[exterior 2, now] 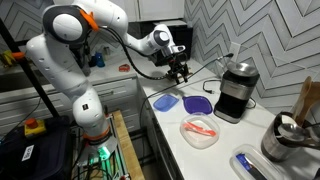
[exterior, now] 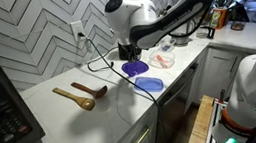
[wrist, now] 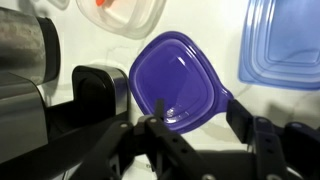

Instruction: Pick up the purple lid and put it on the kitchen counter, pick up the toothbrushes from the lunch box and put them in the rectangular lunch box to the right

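purple lid [wrist: 178, 80], periwinkle-blue lid [wrist: 285, 45], white kitchen counter [exterior: 69, 120], grey herringbone backsplash [exterior: 32, 34]

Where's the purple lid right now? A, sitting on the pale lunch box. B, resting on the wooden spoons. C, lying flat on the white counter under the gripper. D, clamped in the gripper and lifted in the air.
C: the purple lid lies flat on the kitchen counter, and the gripper above it is open, not closed on it.
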Action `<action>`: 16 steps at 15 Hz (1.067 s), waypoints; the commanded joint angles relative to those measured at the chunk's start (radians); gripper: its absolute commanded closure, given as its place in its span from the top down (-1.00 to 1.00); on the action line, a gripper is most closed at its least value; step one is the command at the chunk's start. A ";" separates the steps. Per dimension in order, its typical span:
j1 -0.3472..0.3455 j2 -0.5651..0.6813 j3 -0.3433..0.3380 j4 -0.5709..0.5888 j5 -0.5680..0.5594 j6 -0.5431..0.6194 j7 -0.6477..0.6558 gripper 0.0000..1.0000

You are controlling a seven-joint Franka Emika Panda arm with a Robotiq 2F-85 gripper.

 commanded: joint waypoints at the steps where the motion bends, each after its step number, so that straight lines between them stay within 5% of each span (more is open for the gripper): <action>1: -0.014 -0.103 -0.027 -0.045 0.067 -0.083 -0.056 0.94; 5: -0.062 -0.179 -0.113 -0.110 0.179 -0.075 -0.075 1.00; 6: -0.051 -0.115 -0.063 -0.034 0.127 -0.120 -0.046 1.00; 11: -0.076 -0.152 -0.099 -0.077 0.159 -0.099 -0.066 1.00; 16: -0.189 -0.023 -0.172 -0.016 0.155 -0.109 0.060 1.00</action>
